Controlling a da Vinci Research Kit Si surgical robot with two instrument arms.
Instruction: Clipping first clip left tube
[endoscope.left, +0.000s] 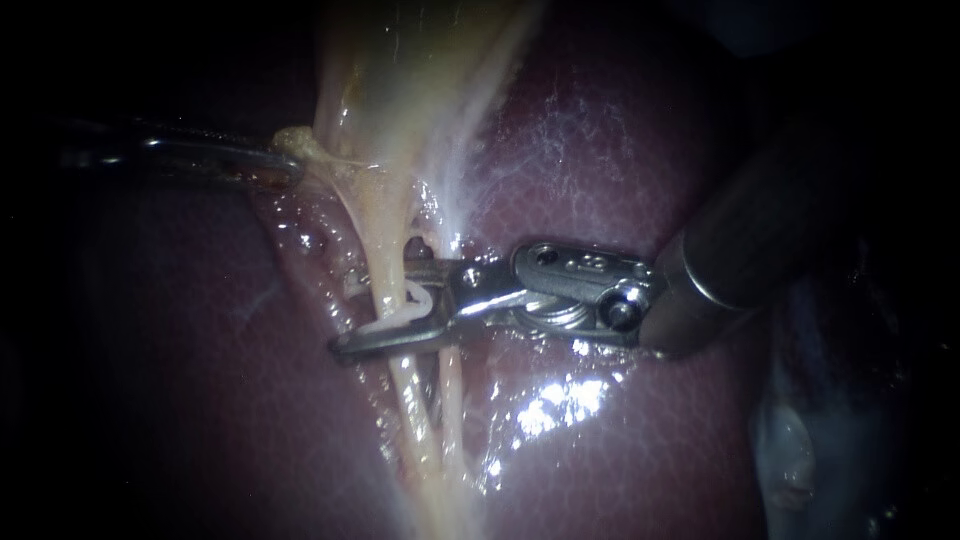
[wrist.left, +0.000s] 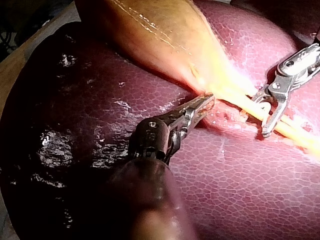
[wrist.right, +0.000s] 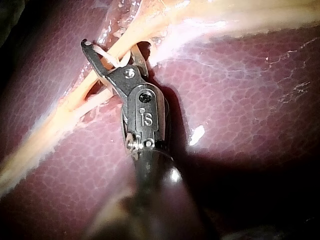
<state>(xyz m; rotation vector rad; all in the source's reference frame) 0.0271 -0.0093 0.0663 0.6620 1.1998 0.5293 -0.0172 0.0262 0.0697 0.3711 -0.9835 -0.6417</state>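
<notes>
Two instruments are in the field. At the upper left of the frame my left instrument (endoscope.left: 285, 165) has its jaws pressed together on a tag of tissue at the edge of the gallbladder (endoscope.left: 400, 80), holding the neck out toward the left. From that neck the left tube (endoscope.left: 380, 250) runs down the centre of the frame, its long axis near vertical and leaning slightly toward the lower right.

My right instrument (endoscope.left: 350, 315) enters from the right and crosses the tube almost at right angles. Its jaws stand apart, one on each side of the tube, carrying a white clip (endoscope.left: 408, 305) that is not yet closed. The jaw tips reach past the tube's left edge.

The right tube (endoscope.left: 452, 390) lies just beside, near the jaws' hinge; I cannot tell whether it sits inside them. The liver (endoscope.left: 620, 170) lies close under the lower jaw, with open surface left of the tips.
</notes>
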